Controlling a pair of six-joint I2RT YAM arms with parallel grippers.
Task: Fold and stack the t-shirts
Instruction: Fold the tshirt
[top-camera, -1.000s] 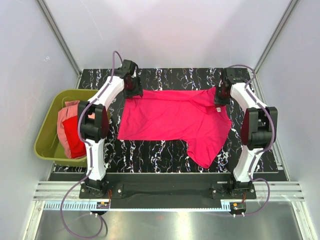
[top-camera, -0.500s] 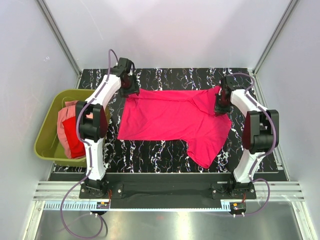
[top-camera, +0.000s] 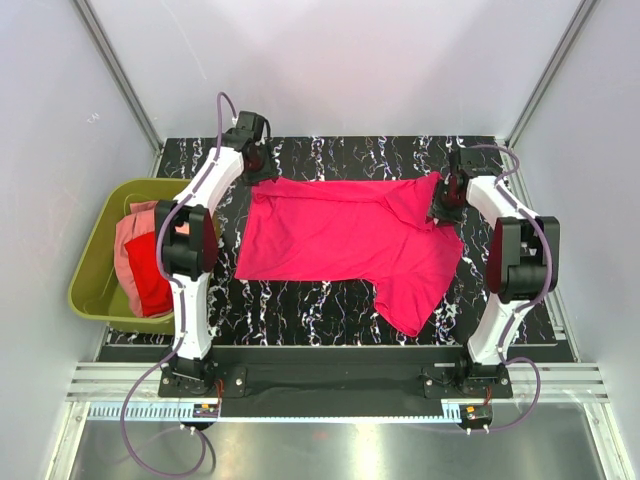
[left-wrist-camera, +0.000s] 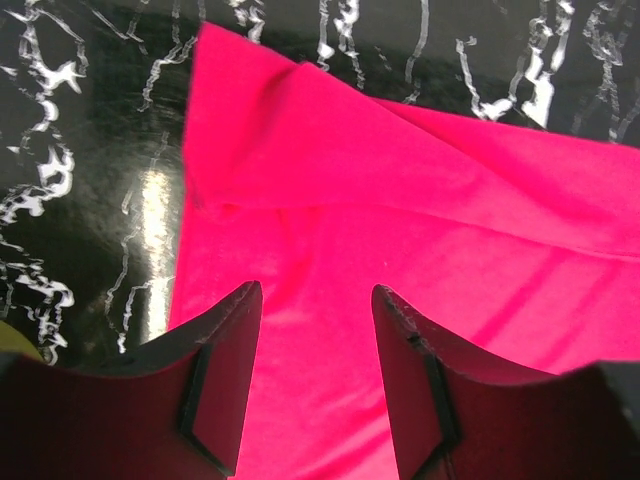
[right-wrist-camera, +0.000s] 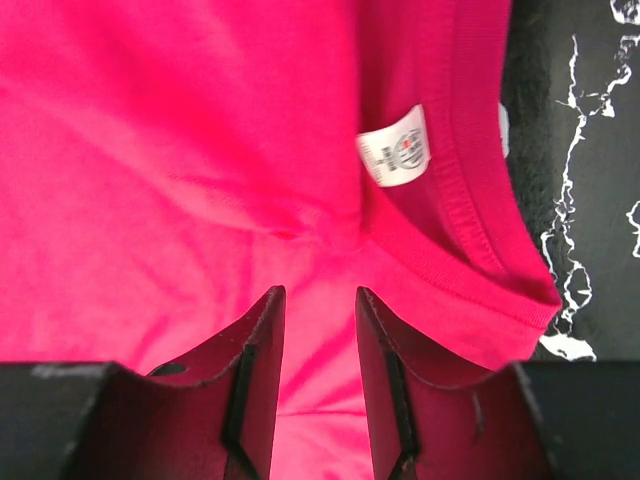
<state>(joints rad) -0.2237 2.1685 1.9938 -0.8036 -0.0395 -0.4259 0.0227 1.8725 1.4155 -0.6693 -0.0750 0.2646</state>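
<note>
A bright magenta-pink t-shirt (top-camera: 345, 240) lies spread on the black marbled table, collar to the right, one sleeve towards the front. My left gripper (top-camera: 260, 170) is open and empty above the shirt's far left corner; in the left wrist view (left-wrist-camera: 315, 300) a folded hem corner (left-wrist-camera: 230, 150) shows ahead of the fingers. My right gripper (top-camera: 444, 207) is open and empty over the collar; in the right wrist view (right-wrist-camera: 320, 300) the white neck label (right-wrist-camera: 395, 147) lies just ahead. A pale salmon-pink shirt (top-camera: 128, 240) and a red shirt (top-camera: 150, 282) lie crumpled in the tub.
An olive-green plastic tub (top-camera: 92, 300) stands on the table's left end. Bare black marbled table (top-camera: 330, 155) runs along the back behind the shirt and along the front. White enclosure walls stand close on both sides.
My left gripper has drawn back a little towards the far left, off the shirt's corner. My right gripper has shifted slightly towards the front by the collar. The shirt lies as before.
</note>
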